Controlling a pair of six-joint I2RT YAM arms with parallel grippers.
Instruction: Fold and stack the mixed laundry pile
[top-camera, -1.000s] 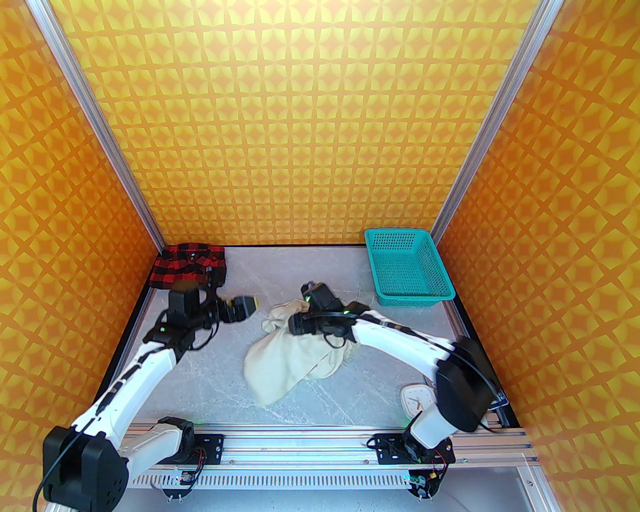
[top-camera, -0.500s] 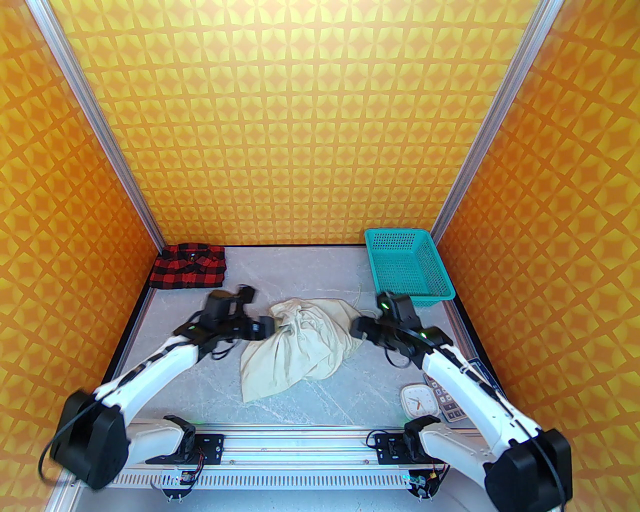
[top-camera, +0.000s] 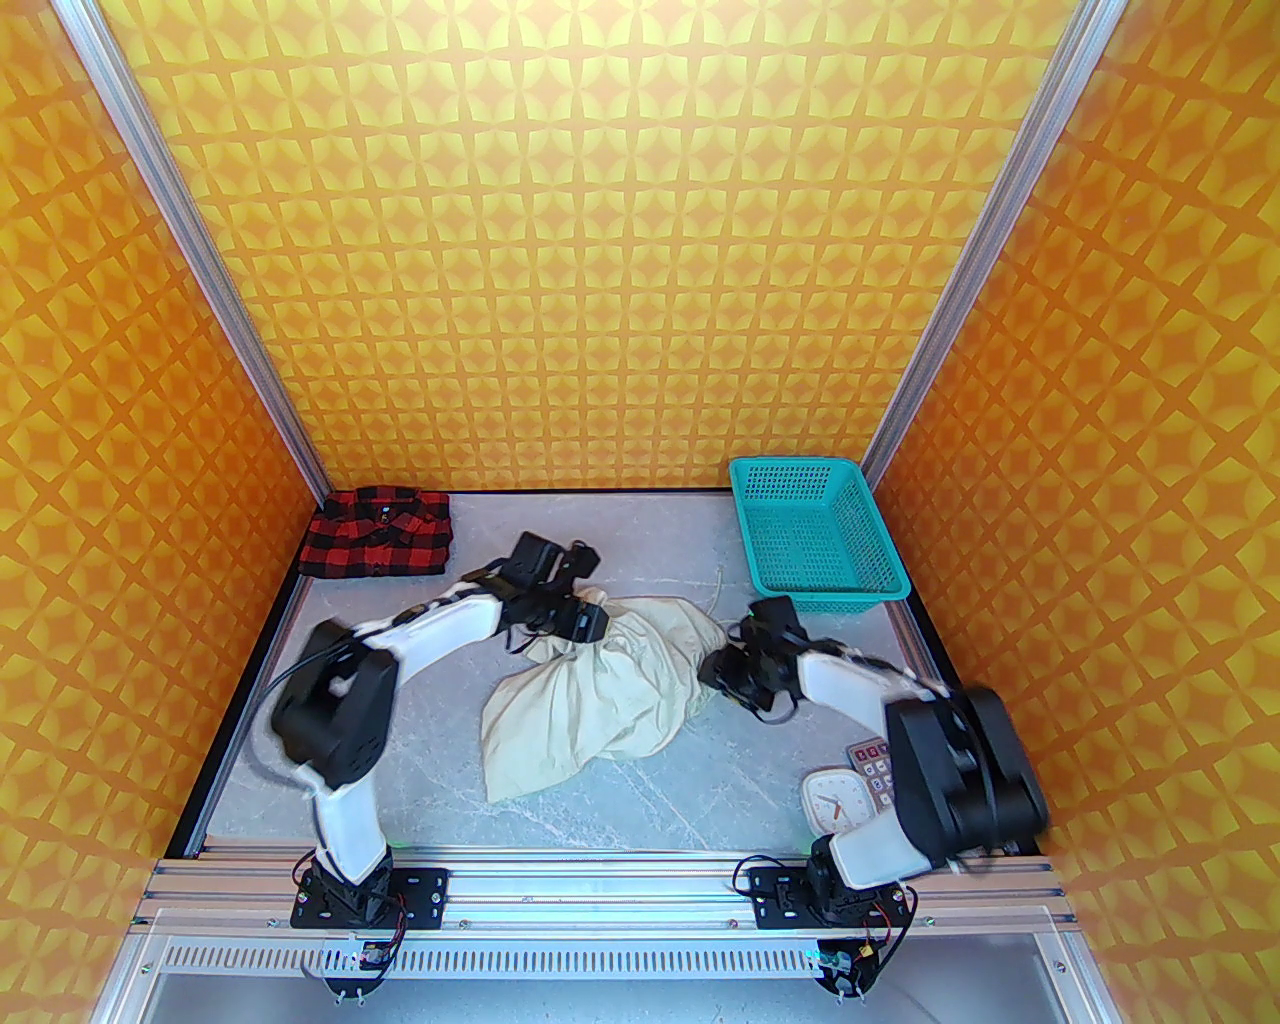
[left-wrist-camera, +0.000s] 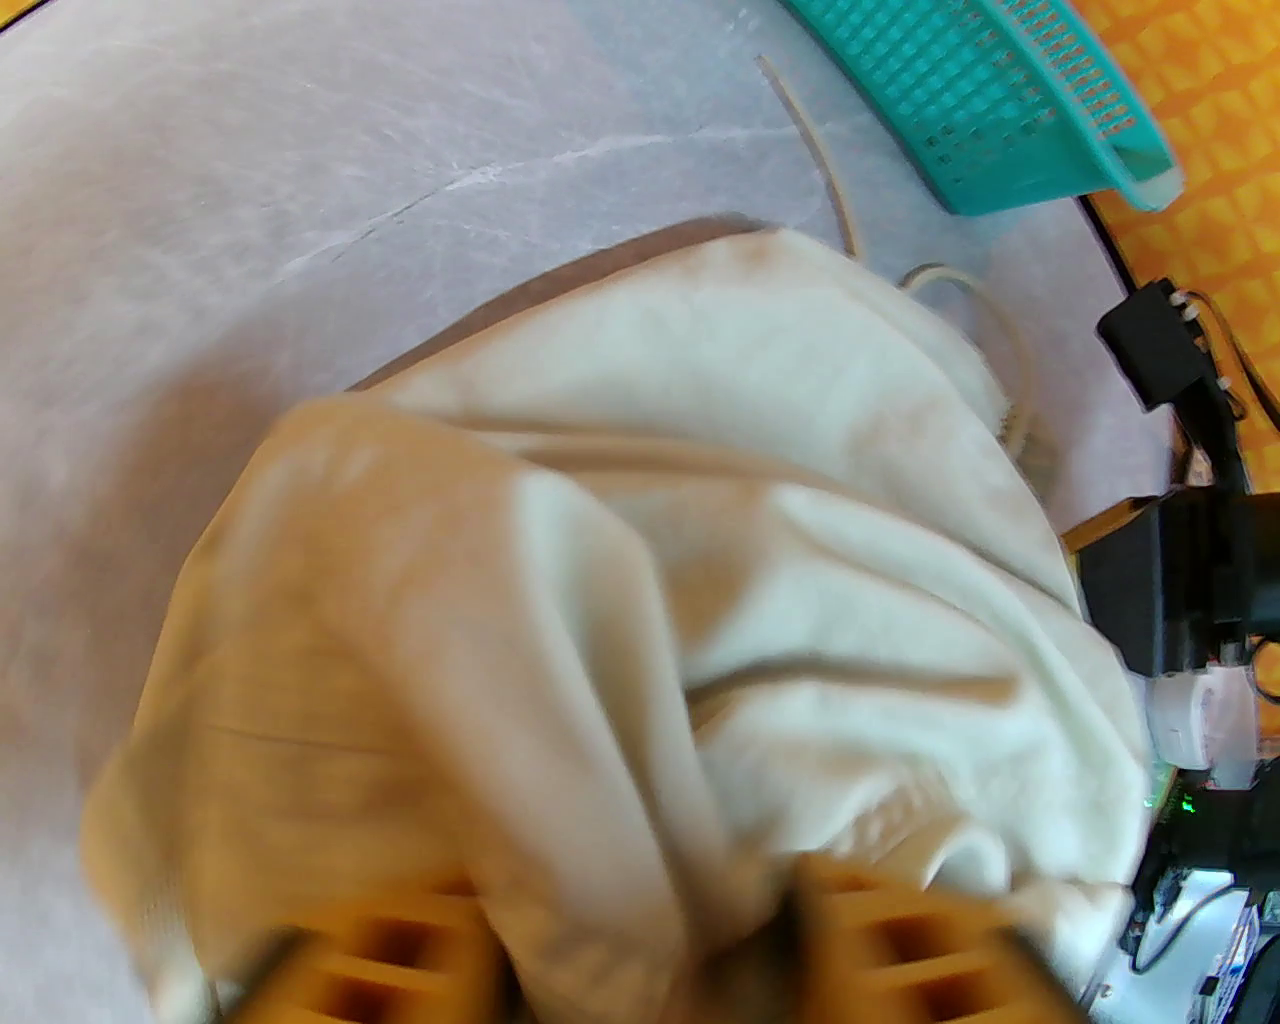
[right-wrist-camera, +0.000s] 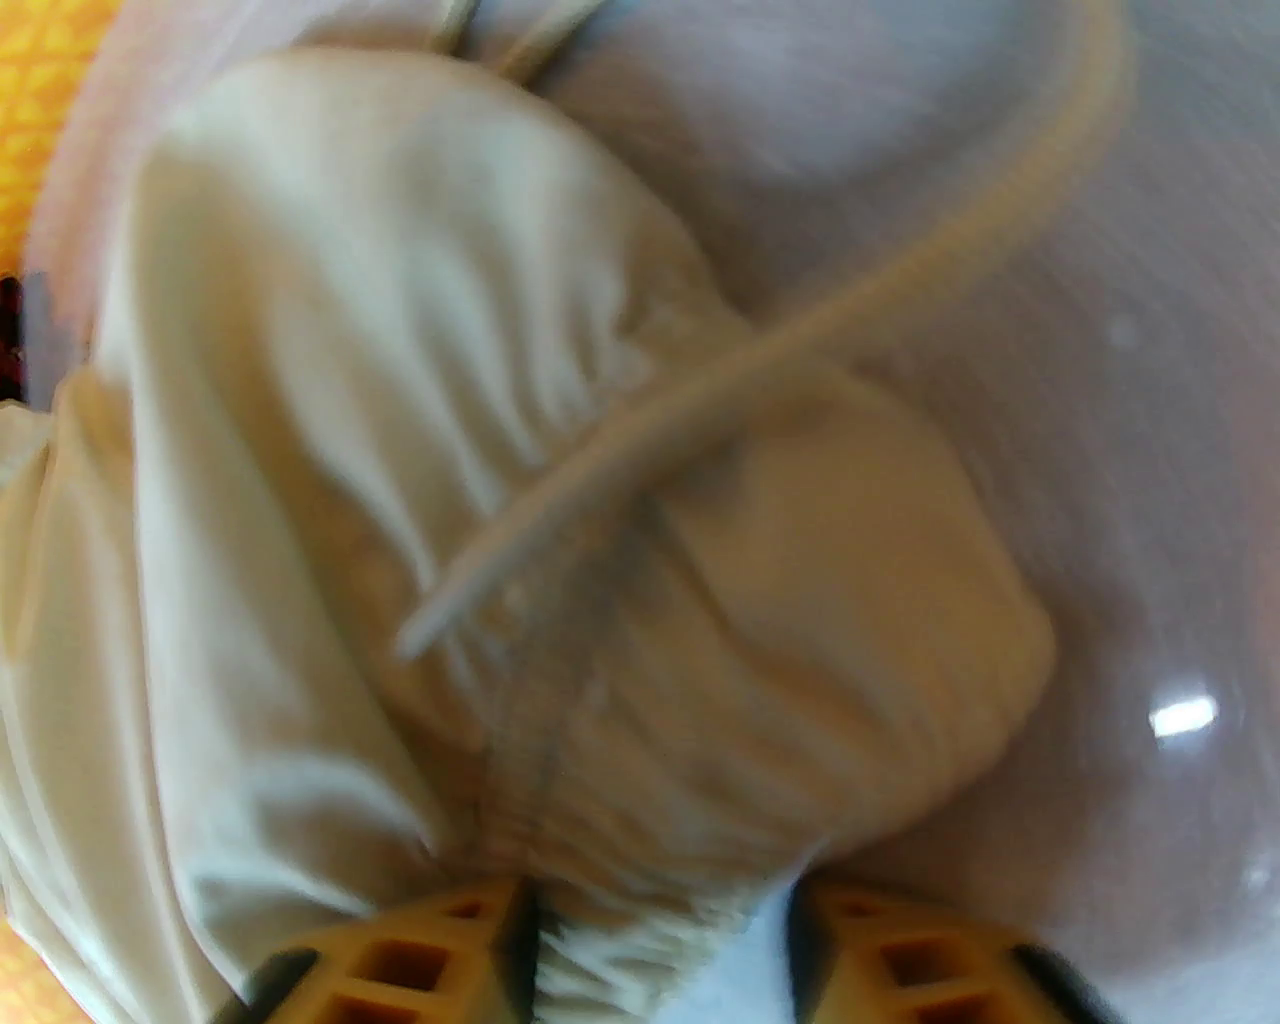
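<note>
Top external view: the cream trousers (top-camera: 585, 700) lie crumpled in the middle of the grey desk (top-camera: 640, 800), with one end trailing toward the near edge. The checked shirt (top-camera: 378, 532) lies folded flat in the far left corner, well apart from them. A teal basket (top-camera: 815, 535) stands in the far right corner. A clock (top-camera: 832, 800) and a keypad (top-camera: 870, 765) lie side by side at the near right, close to the right arm.

Both arms reach in to the far end of the trousers. The left claw (top-camera: 588, 618) is down on the far left of the bundle. The right claw (top-camera: 715, 672) is at the bundle's right side, against the cloth. A thin cord (top-camera: 718, 590) runs out from the trousers toward the basket.

Left wrist view: the orange fingers (left-wrist-camera: 400, 960) sit at the bottom edge, standing apart, and a thick bunch of cream cloth fills the space between them. The picture is blurred there, so I cannot tell whether this claw pinches the cloth or merely straddles it.

Right wrist view: the fingers (right-wrist-camera: 420, 960) stand apart on either side of the gathered waistband. A sliver of bare desk shows between the cloth and one finger, so this claw has not yet closed on the cloth. The cord crosses over the waistband on a slant and curves off across the desk.
</note>
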